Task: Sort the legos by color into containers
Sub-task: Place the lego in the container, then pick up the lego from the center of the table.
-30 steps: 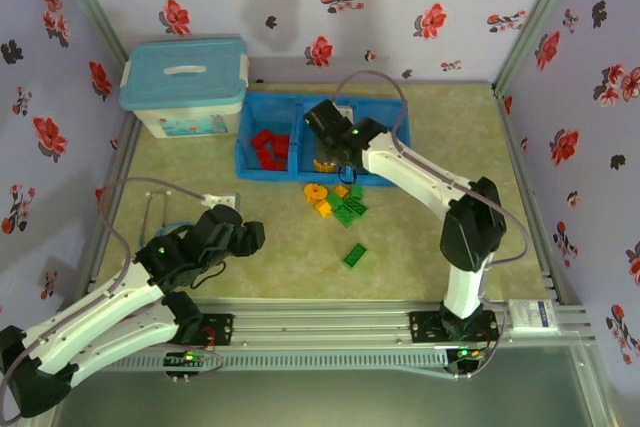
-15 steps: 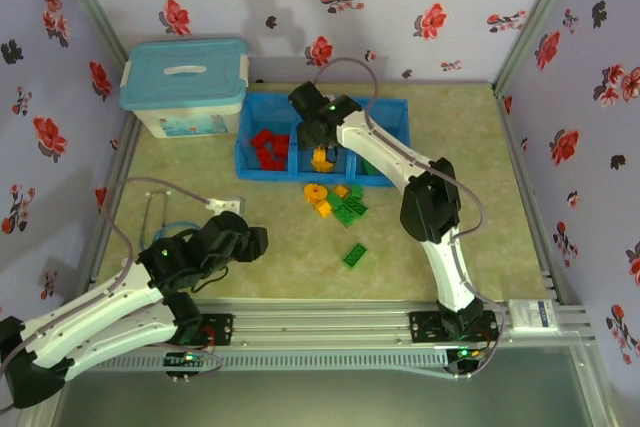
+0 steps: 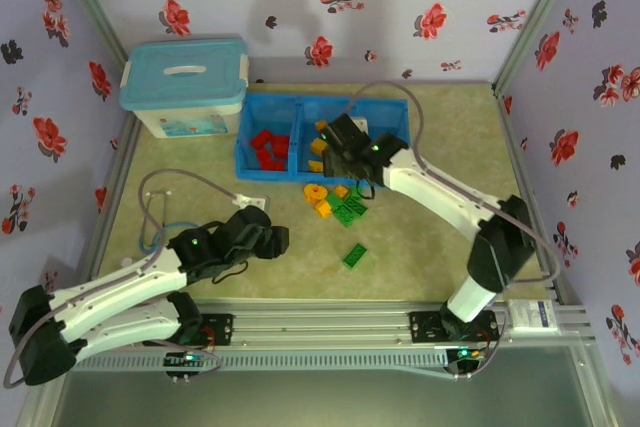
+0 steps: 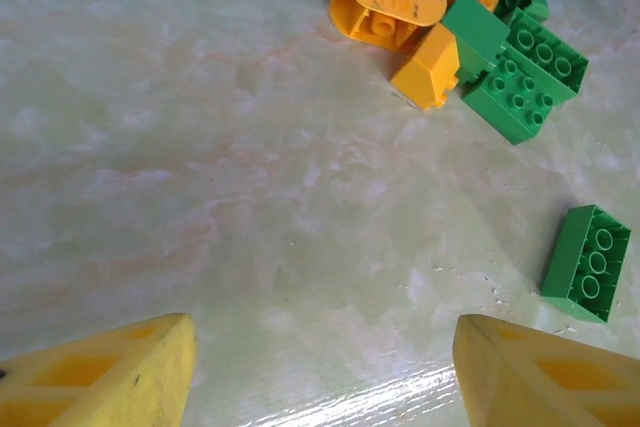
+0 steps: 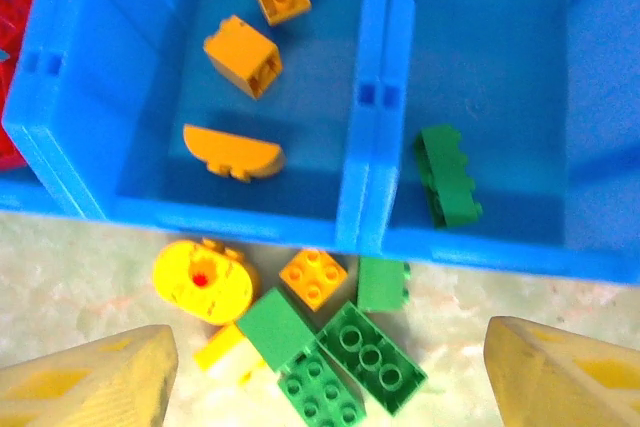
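Hovering over legos with both end effectors spread and empty

We see a blue tray (image 3: 243, 147) of three compartments at the middle of the worktop's (image 3: 420, 257) far edge. Its left compartment holds red legos (image 3: 268, 147), the middle one three yellow-orange legos (image 5: 242, 55), and the right one a single green brick (image 5: 447, 175). The right end effector (image 5: 325, 367) hangs above the tray's near wall, fingers spread with nothing between them. Just in front of that wall lies a cluster on the worktop: a yellow ring (image 5: 203, 280), a small orange brick (image 5: 312, 277) and several green bricks (image 5: 370, 357), touching one another. A lone green brick (image 4: 587, 262) lies apart, toward the near edge. The left end effector (image 4: 322, 367) hovers over bare worktop, fingers spread, empty. A white box with a teal lid (image 3: 185, 87) sits in the far left corner.
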